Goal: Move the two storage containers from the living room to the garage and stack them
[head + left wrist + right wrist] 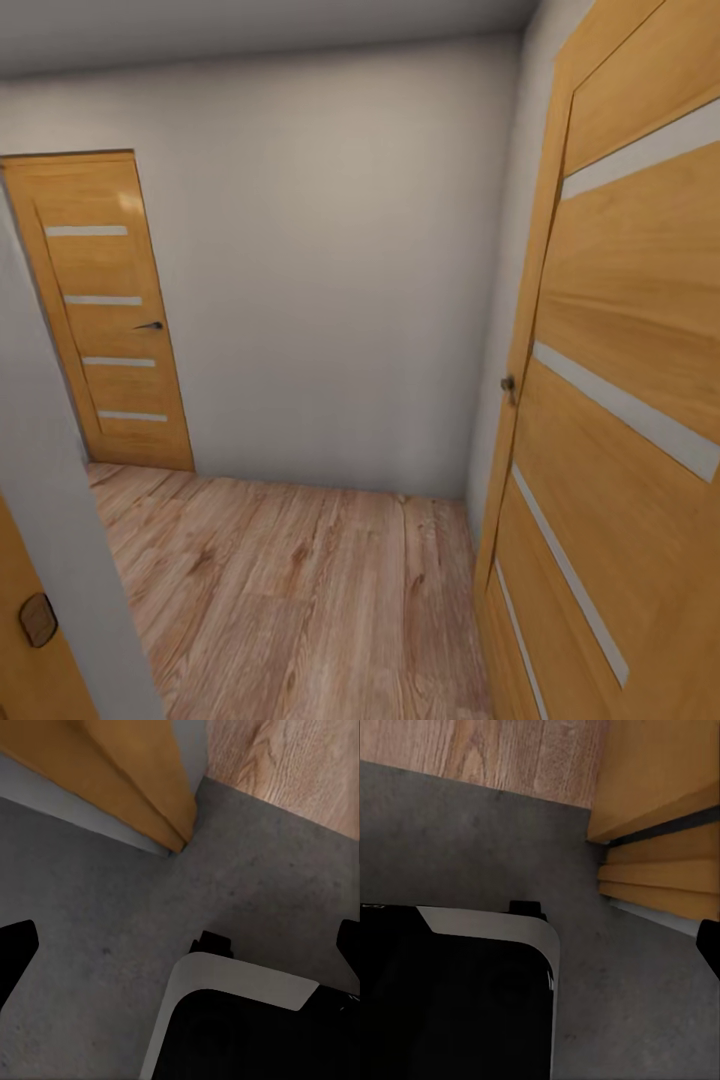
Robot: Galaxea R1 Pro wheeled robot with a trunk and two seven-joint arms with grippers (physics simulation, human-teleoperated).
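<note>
The two storage containers are out of view. In the left wrist view my left gripper is open, one black fingertip at each side and nothing between them, above the dark grey concrete-like floor. The right wrist view shows one fingertip of my right gripper far out at the side over the same grey floor, so it looks open and empty. In both wrist views the grey floor meets light wood planks at a threshold.
Ahead lies a small hallway with a wood-plank floor and a white wall. An open wooden door stands close on the right. A closed door is at the far left behind a wall edge. My base sits below the arms.
</note>
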